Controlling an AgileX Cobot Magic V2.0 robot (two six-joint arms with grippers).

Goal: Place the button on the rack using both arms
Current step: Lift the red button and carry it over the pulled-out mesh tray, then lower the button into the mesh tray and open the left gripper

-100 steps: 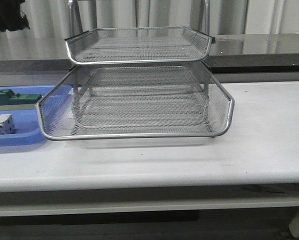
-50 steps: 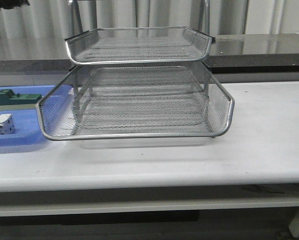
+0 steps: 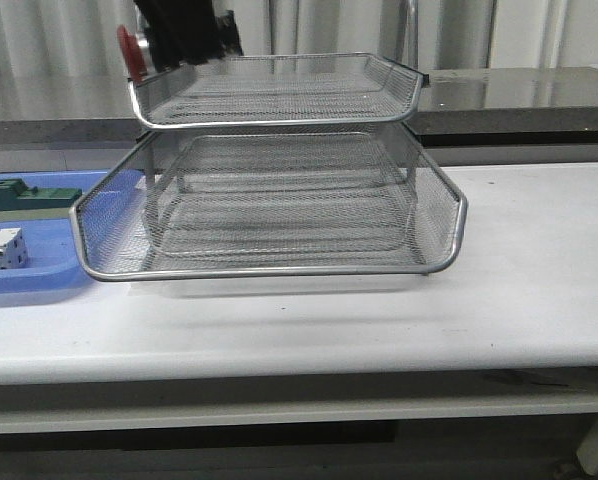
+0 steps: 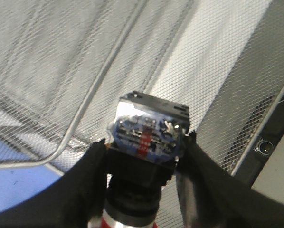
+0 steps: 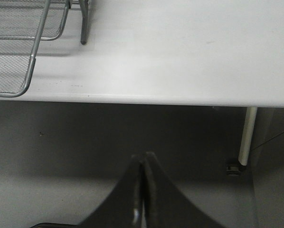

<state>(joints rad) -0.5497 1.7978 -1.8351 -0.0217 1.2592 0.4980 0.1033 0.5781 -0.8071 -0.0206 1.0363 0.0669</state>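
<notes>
The left gripper (image 4: 144, 156) has its jaws clamped on the button (image 4: 146, 137), one dark finger on each side of the black body, with the blue rear block and its small metal terminals facing the wrist camera. In the front view the button's red head (image 3: 126, 50) shows at the far left corner of the rack's top tier, just above the chrome rim, while the dark arm (image 3: 184, 30) rises behind that corner. The rack (image 3: 279, 200) stands on the white bench (image 3: 539, 290), its lower tier pulled further forward than the top one. From the left wrist, silver mesh and a rim wire fill the space beneath the button. At the left end of the bench lies a blue tray (image 3: 39, 270) holding a green block (image 3: 24, 197) and a white boxy part (image 3: 1, 250). The right gripper (image 5: 143, 190) hangs beyond the bench's front edge, jaws pressed together, holding nothing.
</notes>
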